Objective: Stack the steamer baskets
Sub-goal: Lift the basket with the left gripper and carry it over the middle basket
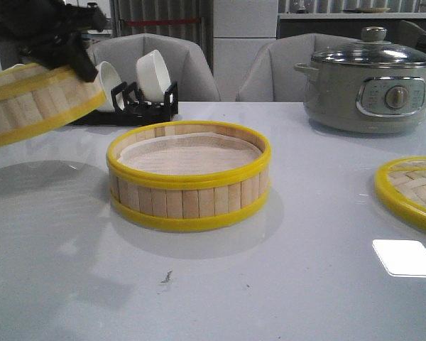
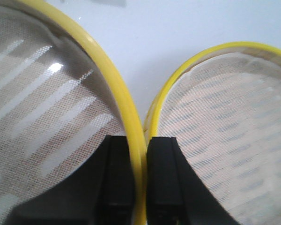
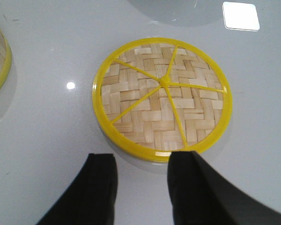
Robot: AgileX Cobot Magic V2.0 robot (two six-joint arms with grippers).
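Note:
One steamer basket [image 1: 189, 177] with pale slat walls, yellow bands and a white liner stands on the table in the middle. My left gripper [image 1: 71, 53] is shut on the rim of the second steamer basket [image 1: 35, 99] and holds it tilted in the air at the far left, above the table. In the left wrist view the fingers [image 2: 119, 178] pinch the held basket's yellow rim [image 2: 131, 136], and the resting basket [image 2: 225, 131] lies just beside it, lower down. My right gripper [image 3: 140, 164] is open and empty above the table.
A flat woven bamboo lid [image 1: 415, 188] with a yellow rim lies at the right edge; it also shows in the right wrist view [image 3: 161, 96]. A grey-green electric pot [image 1: 373, 82] stands at the back right. A black rack with white bowls [image 1: 138, 89] stands at the back left.

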